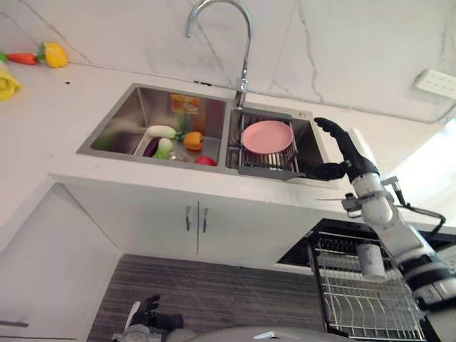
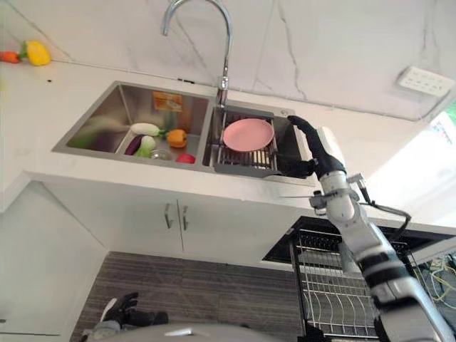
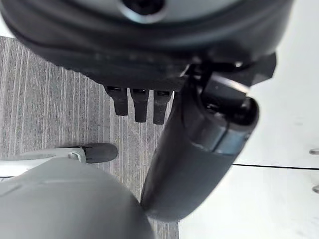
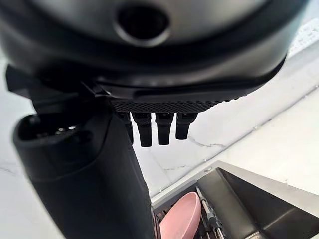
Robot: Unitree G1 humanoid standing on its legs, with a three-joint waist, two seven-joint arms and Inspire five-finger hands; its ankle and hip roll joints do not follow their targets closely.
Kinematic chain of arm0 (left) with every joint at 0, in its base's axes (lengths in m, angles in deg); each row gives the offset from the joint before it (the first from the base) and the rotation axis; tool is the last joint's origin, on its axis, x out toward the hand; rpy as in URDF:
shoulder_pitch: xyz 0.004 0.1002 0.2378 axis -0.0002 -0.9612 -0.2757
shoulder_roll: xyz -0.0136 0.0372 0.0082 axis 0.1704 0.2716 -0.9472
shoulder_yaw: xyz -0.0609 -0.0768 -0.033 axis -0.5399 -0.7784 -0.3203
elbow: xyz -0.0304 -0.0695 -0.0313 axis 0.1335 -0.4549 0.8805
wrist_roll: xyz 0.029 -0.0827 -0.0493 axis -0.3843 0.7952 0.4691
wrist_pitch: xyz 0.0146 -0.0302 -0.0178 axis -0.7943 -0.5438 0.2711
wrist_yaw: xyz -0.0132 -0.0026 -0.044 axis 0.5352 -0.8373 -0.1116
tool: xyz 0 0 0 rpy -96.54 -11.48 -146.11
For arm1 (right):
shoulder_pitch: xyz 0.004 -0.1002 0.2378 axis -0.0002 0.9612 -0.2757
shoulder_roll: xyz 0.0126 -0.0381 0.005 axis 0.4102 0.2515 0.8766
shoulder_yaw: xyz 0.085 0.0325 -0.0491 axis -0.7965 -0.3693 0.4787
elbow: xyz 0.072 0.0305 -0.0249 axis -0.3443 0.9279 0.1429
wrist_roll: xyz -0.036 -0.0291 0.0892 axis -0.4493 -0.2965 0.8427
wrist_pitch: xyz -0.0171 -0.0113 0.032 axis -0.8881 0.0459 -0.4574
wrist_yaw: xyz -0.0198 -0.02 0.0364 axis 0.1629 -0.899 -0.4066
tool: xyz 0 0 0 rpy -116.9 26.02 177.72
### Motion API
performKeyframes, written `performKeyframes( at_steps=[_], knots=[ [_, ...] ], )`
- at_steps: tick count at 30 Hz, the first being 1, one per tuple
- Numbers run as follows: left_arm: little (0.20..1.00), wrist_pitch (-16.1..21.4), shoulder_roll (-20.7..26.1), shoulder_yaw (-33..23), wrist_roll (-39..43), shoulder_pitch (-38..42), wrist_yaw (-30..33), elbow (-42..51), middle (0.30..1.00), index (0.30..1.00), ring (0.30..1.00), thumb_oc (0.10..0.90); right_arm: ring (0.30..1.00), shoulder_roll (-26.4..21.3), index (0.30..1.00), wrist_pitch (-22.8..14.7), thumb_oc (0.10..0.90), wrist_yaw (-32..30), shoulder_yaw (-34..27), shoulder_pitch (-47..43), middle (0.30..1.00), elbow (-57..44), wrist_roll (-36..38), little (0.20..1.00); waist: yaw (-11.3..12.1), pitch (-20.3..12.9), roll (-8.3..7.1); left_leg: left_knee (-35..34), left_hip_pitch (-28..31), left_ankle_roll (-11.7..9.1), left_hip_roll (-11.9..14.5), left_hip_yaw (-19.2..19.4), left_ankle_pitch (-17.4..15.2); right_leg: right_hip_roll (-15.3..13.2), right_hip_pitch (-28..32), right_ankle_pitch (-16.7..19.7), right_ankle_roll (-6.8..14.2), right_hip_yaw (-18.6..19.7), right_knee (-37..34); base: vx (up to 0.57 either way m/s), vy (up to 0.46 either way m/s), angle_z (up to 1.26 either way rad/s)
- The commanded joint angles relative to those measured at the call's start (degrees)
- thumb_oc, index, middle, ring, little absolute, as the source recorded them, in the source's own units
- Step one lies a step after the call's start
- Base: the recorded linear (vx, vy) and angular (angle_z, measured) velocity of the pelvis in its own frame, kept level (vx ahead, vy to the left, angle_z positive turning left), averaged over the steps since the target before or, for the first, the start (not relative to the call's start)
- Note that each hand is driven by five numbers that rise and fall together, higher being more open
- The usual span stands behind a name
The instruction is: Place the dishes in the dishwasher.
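Atop a wire rack (image 1: 267,160) in the sink's (image 1: 128,117) right basin lies a pink plate (image 1: 267,136), flat and face up. The right hand (image 1: 344,153) is raised just beside the basin's right edge, near the plate but apart from it; its fingers (image 1: 329,128) reach up and curve slightly, the thumb (image 1: 322,171) juts toward the rack, and nothing is in its grasp. The right wrist view adds a closer look: the fingers hang straight in a row, the thumb stands out beside them, and the plate's rim (image 4: 182,219) shows beyond them in the basin, untouched.

The head views show what the wrist views cannot: vegetables (image 1: 174,140) lie in the left basin, a tap (image 1: 239,43) arches over the divide, and a dishwasher rack (image 1: 360,296) stands pulled out below the counter (image 1: 43,121) at the right. White cabinet doors (image 1: 192,224) sit under the sink, and a carrot (image 1: 23,58) and a yellow pepper (image 1: 55,54) rest on the counter far left.

The left hand (image 1: 148,311) hangs low by the floor (image 1: 221,296). Its wrist view shows relaxed fingers (image 3: 139,102) over the striped floor, holding nothing.
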Motion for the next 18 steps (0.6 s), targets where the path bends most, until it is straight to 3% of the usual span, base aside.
performKeyframes(
  at_steps=[1, 7, 18],
  knots=[
    [0.9, 2.0, 0.6, 4.5, 1.6, 0.7, -0.5, -0.4, 0.9, 0.9, 0.9, 0.8, 0.9, -5.0, 0.9, -1.3, 0.8, -2.5, 4.8, -14.4, 0.9, 6.1, -2.3, 0.9, 3.2, -1.1, 2.25, 0.2, 2.3, 0.9, 0.4, 3.6, -3.7, -0.7, -1.6, -4.8, 1.3, 0.7, 1.4, 0.03, -0.056, 0.0],
    [0.9, 1.8, -0.4, 4.8, 1.7, 0.0, -0.6, -4.9, 0.9, 0.9, 0.9, 0.8, 0.9, -4.6, 0.9, -0.2, 0.8, -1.7, 12.0, -22.1, 0.9, 13.2, -6.4, 0.9, 3.7, -0.8, 3.29, 0.2, 1.7, 0.7, 0.5, 3.2, -3.4, -0.4, -1.6, -5.0, 0.9, 0.7, 1.1, 0.02, -0.02, 0.02],
    [0.9, 2.3, -1.3, 7.4, 1.6, 0.0, -0.7, -4.0, 0.9, 0.9, 0.9, 0.8, 0.9, -5.1, 0.9, 0.6, 0.8, -2.1, 17.3, -26.3, 0.9, 17.5, -13.8, 0.9, 3.5, -0.4, 5.02, 0.2, 1.1, 0.9, 0.2, 2.3, -3.4, -0.4, -1.3, -5.6, 0.6, 0.5, 1.0, 0.0, -0.001, 0.0]
  ],
)
